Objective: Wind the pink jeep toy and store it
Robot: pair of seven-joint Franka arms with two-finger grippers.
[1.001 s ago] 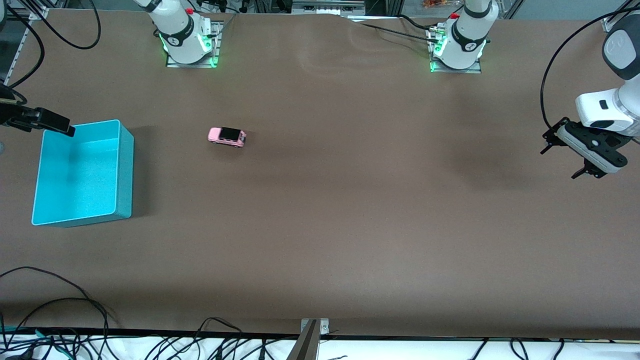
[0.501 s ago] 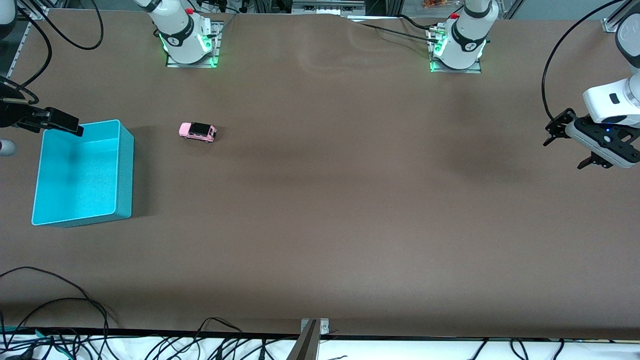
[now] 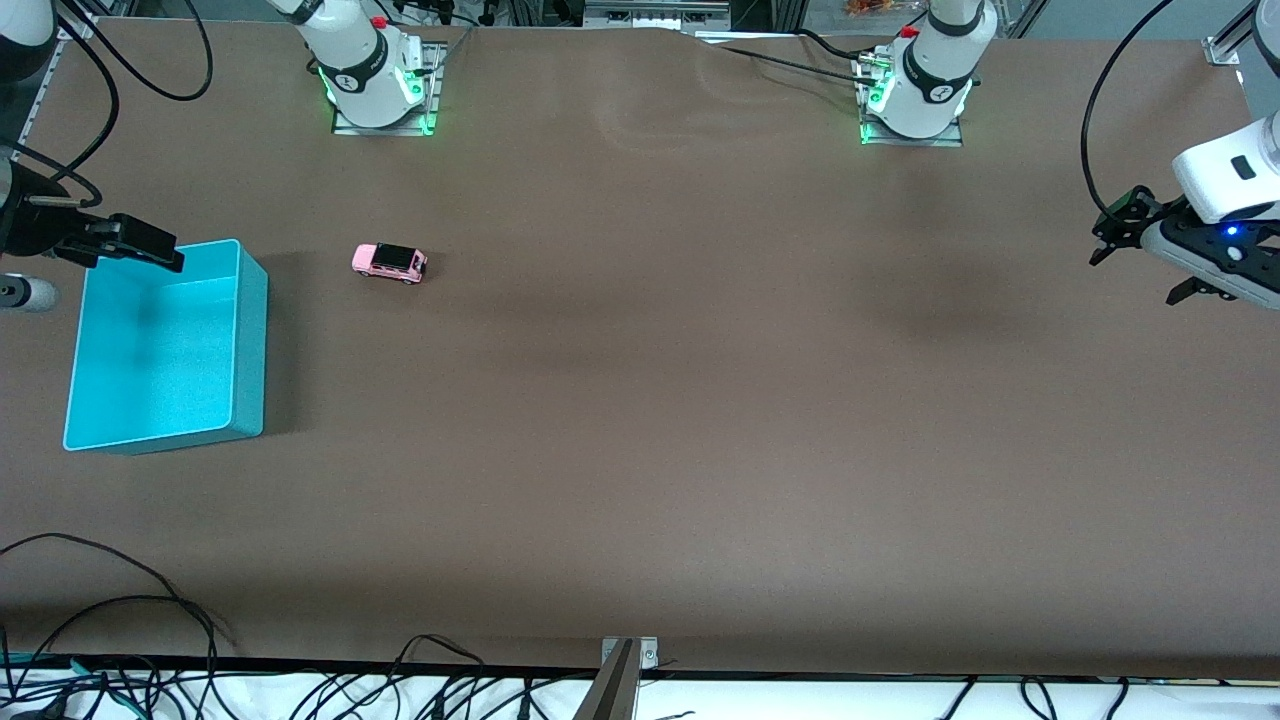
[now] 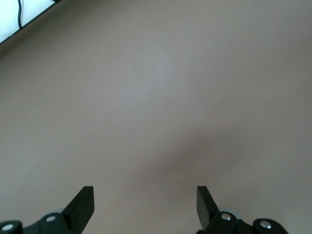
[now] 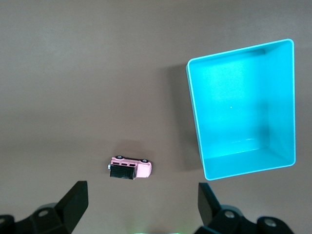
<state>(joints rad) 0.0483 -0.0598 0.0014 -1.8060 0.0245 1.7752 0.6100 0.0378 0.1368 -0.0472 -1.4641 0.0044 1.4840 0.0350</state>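
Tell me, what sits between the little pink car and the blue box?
Nothing: bare brown table separates the pink jeep toy from the turquoise bin, as the front view shows.

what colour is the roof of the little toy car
Black, on the pink jeep toy; the right wrist view shows it best.

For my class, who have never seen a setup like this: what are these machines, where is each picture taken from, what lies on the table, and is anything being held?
Two robot arms stand at a brown table. One picture looks down from a high camera facing them; the other two come from cameras on each arm's wrist. On the table lie a small pink toy car and, beside it toward the right arm's end, an empty turquoise bin. The right gripper hangs open above the car and bin. The left gripper hangs open over bare table at its own end. Nothing is held.
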